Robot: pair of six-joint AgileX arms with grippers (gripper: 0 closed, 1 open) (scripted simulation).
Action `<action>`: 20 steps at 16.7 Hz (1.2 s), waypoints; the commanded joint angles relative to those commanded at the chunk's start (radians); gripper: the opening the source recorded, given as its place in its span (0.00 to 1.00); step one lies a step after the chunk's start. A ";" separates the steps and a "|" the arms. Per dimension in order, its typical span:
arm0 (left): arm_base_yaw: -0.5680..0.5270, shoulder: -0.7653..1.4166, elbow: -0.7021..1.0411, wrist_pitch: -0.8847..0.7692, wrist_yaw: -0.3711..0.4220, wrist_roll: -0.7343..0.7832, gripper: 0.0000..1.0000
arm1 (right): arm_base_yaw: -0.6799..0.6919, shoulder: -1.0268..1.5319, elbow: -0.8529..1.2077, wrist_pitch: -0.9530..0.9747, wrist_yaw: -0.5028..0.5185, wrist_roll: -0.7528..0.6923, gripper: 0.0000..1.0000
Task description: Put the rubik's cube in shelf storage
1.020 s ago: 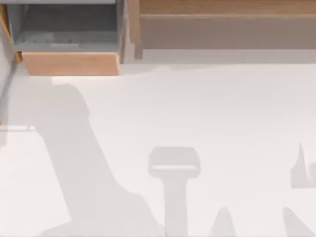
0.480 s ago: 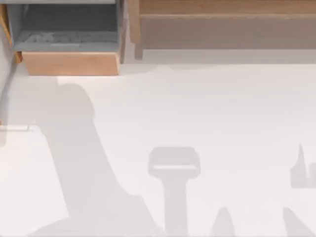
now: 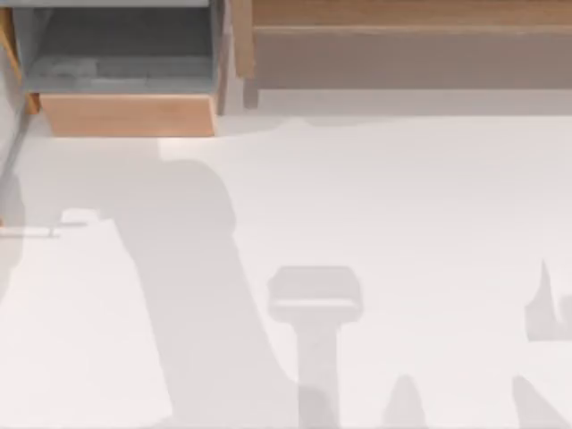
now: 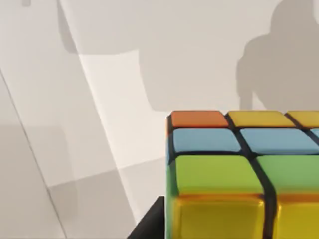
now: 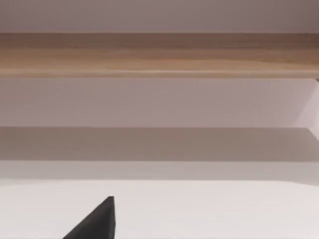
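One slip would be enough to spoil this: the rubik's cube point(image 4: 239, 174) sits close under the left wrist camera, raised off the white table point(image 3: 402, 206), and the left gripper point(image 4: 149, 226) appears to pinch it, a dark finger point(image 4: 152, 224) lying against the cube's near edge. How much of the cube sits between the pads is hidden, so I would treat the hold as possibly shallow. A quick swing could twist or drop it. The shelf storage point(image 3: 402, 18) runs along the upper right of the top view, with the grey-lined box point(image 3: 125, 114) at the upper left. The arm's broad shadow point(image 3: 197, 295) falls in the lower left-centre, so by my reckoning the carry is far from finished. Drifting toward the upper left would land the cube in the wrong container, and coming in low could knock it against the wood ledge point(image 5: 159, 55). The right gripper point(image 5: 99, 221) waits facing that ledge, and whether it is open or closed I cannot tell. The cube has no long axis, all sides being equal. It sits square to the camera, yellow tiles nearest, then green and blue rows, then an orange-and-yellow row.
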 joint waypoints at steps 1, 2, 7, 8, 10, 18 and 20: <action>-0.012 -0.034 -0.016 -0.017 -0.018 -0.012 0.00 | 0.000 0.000 0.000 0.000 0.000 0.000 1.00; -0.025 -0.070 -0.034 -0.034 -0.037 -0.024 0.00 | 0.000 0.000 0.000 0.000 0.000 0.000 1.00; -0.103 -0.252 -0.160 -0.121 -0.151 -0.098 0.00 | 0.000 0.000 0.000 0.000 0.000 0.000 1.00; -0.121 -0.283 -0.194 -0.137 -0.176 -0.114 0.00 | 0.000 0.000 0.000 0.000 0.000 0.000 1.00; -0.161 -0.338 -0.267 -0.162 -0.225 -0.145 0.00 | 0.000 0.000 0.000 0.000 0.000 0.000 1.00; -0.370 -0.459 -0.590 -0.106 -0.411 -0.263 0.00 | 0.000 0.000 0.000 0.000 0.000 0.000 1.00; -0.435 -0.464 -0.668 -0.040 -0.453 -0.287 0.00 | 0.000 0.000 0.000 0.000 0.000 0.000 1.00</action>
